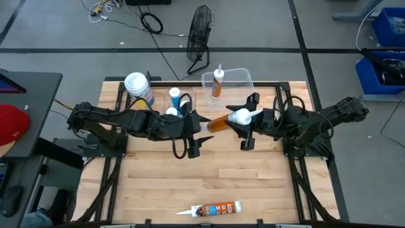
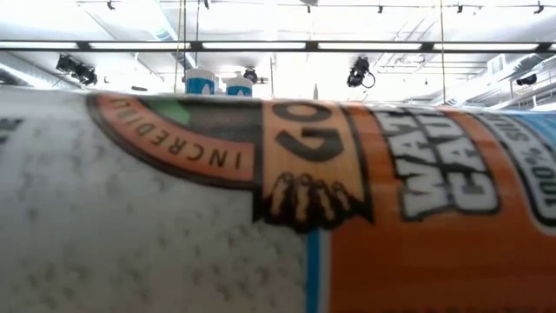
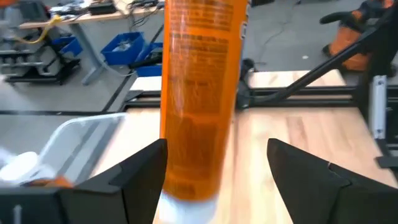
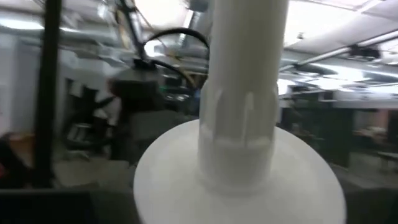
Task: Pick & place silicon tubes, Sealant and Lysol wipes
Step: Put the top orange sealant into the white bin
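Orange sealant tube (image 1: 223, 122) spans between both grippers above the wooden worktop (image 1: 209, 177) in the high view: right gripper (image 1: 248, 120) pinches its white nozzle end, left gripper (image 1: 195, 130) at its base. Lysol wipes (image 1: 138, 87) behind the left arm.
Left wrist: gripper spread, tube (image 3: 200, 99) against one finger (image 3: 146, 171), other clear.
Right wrist: nozzle (image 4: 242, 93) fills the frame.

On the tube (image 2: 287, 209) lying close before the low camera, some print could be read. The word "INCREDIBLY" was seen only in part, upside down, on a curved orange band. Large letters "GO" were printed on an orange field. White letters "WAT" and "CAU" were cut off, and "100% SIL" was seen at the edge. The small print on the orange tube (image 3: 199, 93) could not be read.
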